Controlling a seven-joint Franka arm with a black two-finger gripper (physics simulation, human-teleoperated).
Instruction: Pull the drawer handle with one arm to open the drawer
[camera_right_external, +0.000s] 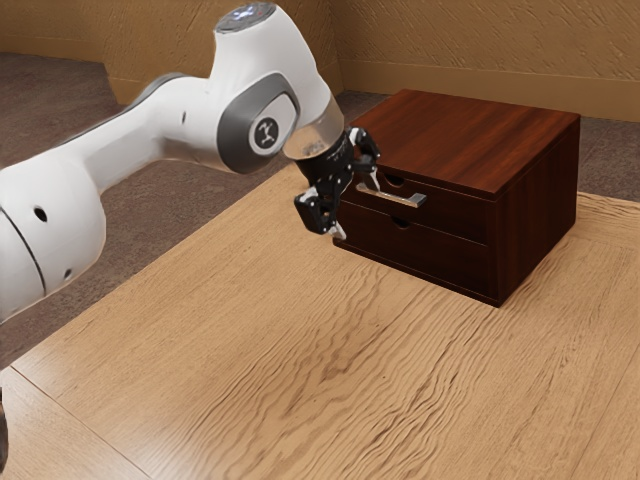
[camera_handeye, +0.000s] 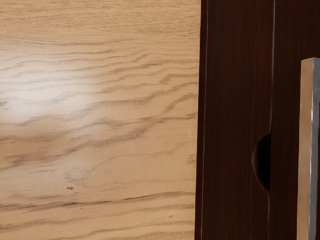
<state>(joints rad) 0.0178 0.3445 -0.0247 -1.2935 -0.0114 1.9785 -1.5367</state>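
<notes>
A dark brown wooden cabinet (camera_right_external: 470, 140) with two drawers stands on the table toward the exterior view's right. The upper drawer (camera_right_external: 450, 208) carries a silver bar handle (camera_right_external: 392, 196), and its front looks about flush with the cabinet. My black gripper (camera_right_external: 355, 203) is at the handle's end on the exterior view's left. It is open, one finger above the bar and one below it. In the wrist view the handle (camera_handeye: 309, 150) runs close beside my hand, over the dark drawer fronts (camera_handeye: 235, 100) with a half-round notch (camera_handeye: 262, 162).
The lower drawer (camera_right_external: 420, 252) sits under the upper one, with no bar handle on it. The light wooden table (camera_right_external: 300, 360) stretches wide in front of the cabinet. A brown floor and a tan wall lie beyond.
</notes>
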